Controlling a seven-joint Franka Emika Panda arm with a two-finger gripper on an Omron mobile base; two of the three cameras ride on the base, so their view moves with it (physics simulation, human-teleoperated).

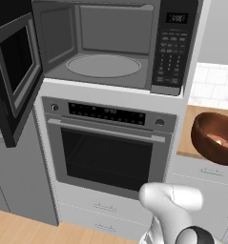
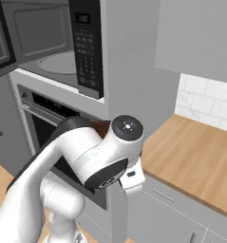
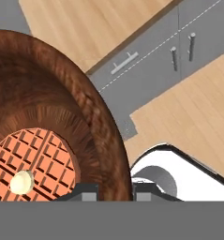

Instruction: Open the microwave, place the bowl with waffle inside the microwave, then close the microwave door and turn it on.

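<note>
The microwave (image 1: pixel 113 45) stands open, its grey cavity and round glass turntable (image 1: pixel 103 65) bare. The microwave door (image 1: pixel 15 71) is swung out to the left. To the right and lower, the dark reddish-brown bowl (image 1: pixel 213 138) hangs above the wooden counter with the orange waffle (image 1: pixel 219 140) inside. In the hand view my gripper (image 3: pixel 114 190) is shut on the rim of the bowl (image 3: pixel 62 103), one fingertip inside and one outside. The waffle (image 3: pixel 38 159) lies flat in it with a pale dab on top. The arm hides most of the bowl (image 2: pixel 101 127) in the right base view.
A steel-trimmed oven (image 1: pixel 108 147) with a horizontal handle sits directly under the microwave. The keypad panel (image 1: pixel 172 52) is on the microwave's right side. A wooden counter (image 2: pixel 195 156) with grey drawers below runs to the right, tiled wall behind it.
</note>
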